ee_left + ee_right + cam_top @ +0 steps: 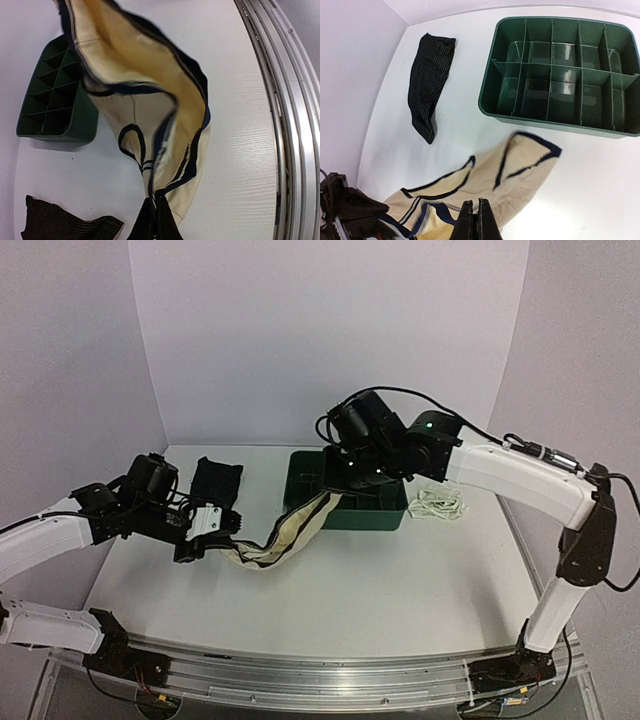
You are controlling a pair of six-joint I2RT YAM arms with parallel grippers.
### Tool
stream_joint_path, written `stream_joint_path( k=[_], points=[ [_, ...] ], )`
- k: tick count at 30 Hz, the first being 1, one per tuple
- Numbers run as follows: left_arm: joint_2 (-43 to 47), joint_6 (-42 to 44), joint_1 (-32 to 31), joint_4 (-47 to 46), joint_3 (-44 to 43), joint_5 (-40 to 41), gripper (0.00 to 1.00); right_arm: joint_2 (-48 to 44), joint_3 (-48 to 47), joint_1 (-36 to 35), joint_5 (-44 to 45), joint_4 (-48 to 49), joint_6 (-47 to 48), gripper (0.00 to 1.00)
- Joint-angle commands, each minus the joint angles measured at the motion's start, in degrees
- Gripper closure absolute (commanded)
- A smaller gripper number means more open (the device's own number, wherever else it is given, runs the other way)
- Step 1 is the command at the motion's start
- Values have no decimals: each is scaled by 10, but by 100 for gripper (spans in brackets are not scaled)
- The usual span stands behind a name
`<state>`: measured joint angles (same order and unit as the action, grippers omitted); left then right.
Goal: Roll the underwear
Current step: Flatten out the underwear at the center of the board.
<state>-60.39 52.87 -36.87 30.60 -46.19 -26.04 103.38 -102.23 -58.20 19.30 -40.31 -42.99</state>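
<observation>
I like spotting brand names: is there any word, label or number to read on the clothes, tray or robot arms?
None: no readable text on the cream underwear, black underwear, white underwear, green divided tray, left arm or right arm.

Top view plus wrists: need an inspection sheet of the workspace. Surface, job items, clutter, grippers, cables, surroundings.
Surface: white table, no spills or marks seen.
Job's things: cream underwear unrolled, stretched between both grippers; black underwear lies left of the tray; white underwear bunched to its right.
Clutter: green divided tray, compartments in view empty.
Grippers: left gripper shut on one end of the cream underwear; right gripper shut on the other end.
Cables: black cable loops over the right arm, clear of the cloth.
Surroundings: plain pale walls; metal rail along the near edge.
</observation>
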Motion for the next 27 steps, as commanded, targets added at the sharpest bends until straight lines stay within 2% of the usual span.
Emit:
stream_joint_path(
  k=[1,5,8,11,14,19,21,23,27],
  points=[
    [-13,-62,49,2,-54,-22,100,17,18,10,-3,-6,-27,100],
    [-65,-61,145,3,-133,-75,100,49,-53,55,-48,3,-19,100],
    [-78,-33,165,3,-170,-88,100,60,-95,60,-60,15,16,100],
    [-75,-28,165,-6,-176,-104,100,54,-85,60,-88,36,30,100],
    [-72,-30,165,-8,-166,-117,100,28,-14,60,-123,93,27,100],
    [-46,29,153,31,-102,-153,100,-42,197,48,-156,226,38,100],
    [-33,56,123,65,-74,-165,100,-53,256,39,-160,251,64,100],
    [-30,64,64,79,-27,-146,100,-49,328,27,-170,278,84,100],
    [-51,84,-3,70,48,-122,100,-3,371,-5,-206,299,115,100]
  ],
)
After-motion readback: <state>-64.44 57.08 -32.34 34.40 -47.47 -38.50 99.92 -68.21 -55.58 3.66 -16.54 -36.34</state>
